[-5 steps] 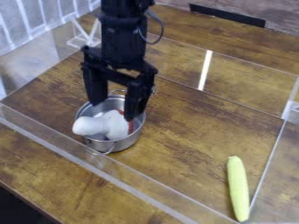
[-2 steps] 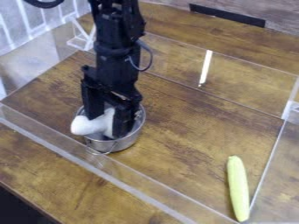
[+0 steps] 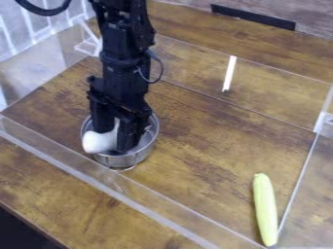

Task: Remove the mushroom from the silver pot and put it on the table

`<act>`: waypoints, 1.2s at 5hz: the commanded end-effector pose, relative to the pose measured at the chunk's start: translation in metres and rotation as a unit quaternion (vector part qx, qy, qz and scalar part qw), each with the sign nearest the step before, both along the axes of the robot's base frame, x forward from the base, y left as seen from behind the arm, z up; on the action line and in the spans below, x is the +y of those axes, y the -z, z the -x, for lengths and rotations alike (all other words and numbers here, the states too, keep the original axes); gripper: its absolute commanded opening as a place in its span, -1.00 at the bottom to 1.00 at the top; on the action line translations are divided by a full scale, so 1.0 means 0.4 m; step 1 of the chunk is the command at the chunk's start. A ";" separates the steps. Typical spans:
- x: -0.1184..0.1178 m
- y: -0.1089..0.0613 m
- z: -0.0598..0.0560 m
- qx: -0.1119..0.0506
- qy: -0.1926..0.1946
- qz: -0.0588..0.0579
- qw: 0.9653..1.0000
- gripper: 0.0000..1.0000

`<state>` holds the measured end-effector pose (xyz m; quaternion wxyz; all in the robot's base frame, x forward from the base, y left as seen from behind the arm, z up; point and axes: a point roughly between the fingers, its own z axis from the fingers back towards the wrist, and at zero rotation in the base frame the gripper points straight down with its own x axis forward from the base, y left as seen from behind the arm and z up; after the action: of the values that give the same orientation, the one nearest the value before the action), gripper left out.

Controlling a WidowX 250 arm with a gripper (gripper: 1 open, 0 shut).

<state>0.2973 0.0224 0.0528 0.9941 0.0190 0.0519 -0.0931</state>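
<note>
Since the earlier frame the gripper (image 3: 115, 136) has sunk into the silver pot (image 3: 124, 156), its jaws narrowed around the mushroom (image 3: 99, 141) lying inside. The pot sits on the tabletop (image 3: 221, 146), well apart from a yellow-green stick toy (image 3: 264, 208).

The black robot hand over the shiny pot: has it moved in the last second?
Yes. The black robot hand has dropped lower and shifted left, down into the small round silver pot, around the white-stemmed toy mushroom. The pot itself shifted slightly.
</note>
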 end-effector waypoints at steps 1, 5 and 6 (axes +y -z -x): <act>0.016 -0.011 -0.010 -0.027 -0.015 0.001 1.000 -1.00; -0.002 -0.027 0.019 -0.054 -0.071 0.019 0.996 -1.00; 0.008 -0.005 0.010 -0.056 -0.088 0.019 0.994 -1.00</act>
<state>0.2903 0.0199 0.0455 0.9998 -0.0018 0.0137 -0.0134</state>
